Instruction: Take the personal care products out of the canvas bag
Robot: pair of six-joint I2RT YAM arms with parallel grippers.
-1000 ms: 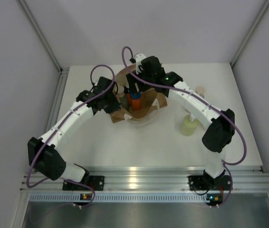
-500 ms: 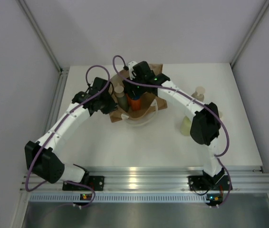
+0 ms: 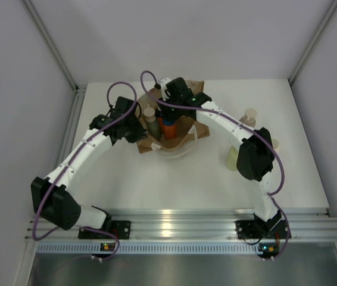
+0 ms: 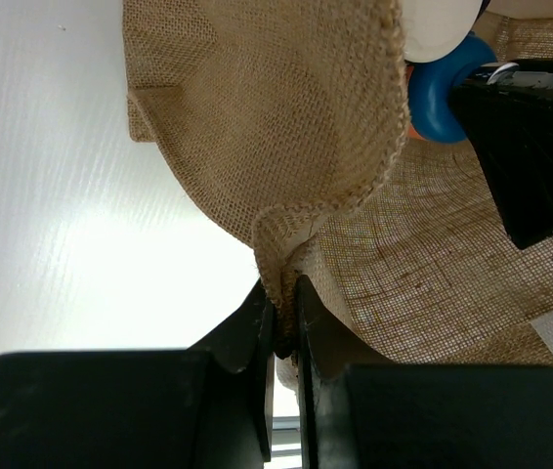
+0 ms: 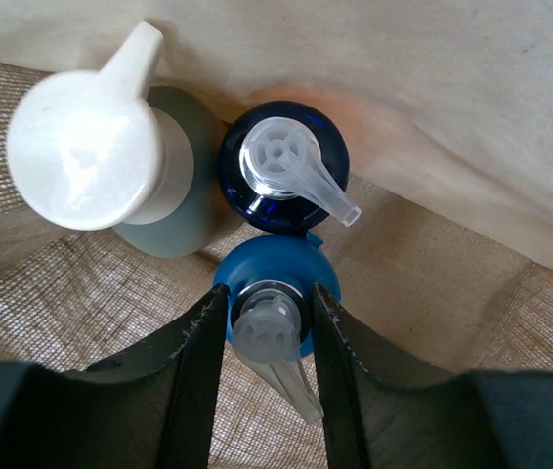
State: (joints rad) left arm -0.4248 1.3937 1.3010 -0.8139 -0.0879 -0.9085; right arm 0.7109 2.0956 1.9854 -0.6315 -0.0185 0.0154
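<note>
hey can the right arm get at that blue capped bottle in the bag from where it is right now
Probably yes. The right pincer already has a finger on each side of the blue-capped bottle, with nothing above it. The left pincer pinches the canvas bag rim, holding it open. The white pump bottle stands close but clear.

Coarse woven canvas bag (image 4: 286,117), glossy, seemingly plastic blue caps (image 5: 267,283)

1. In the overhead view the right hand (image 3: 169,114) is sunk among the bottles, its fingertips hidden by its own body
2. The yellow-green bottle (image 3: 233,158) is half covered by the right arm's elbow at 3 o'clock
3. The canvas bag (image 4: 286,117) runs off the left wrist view's top edge
</note>
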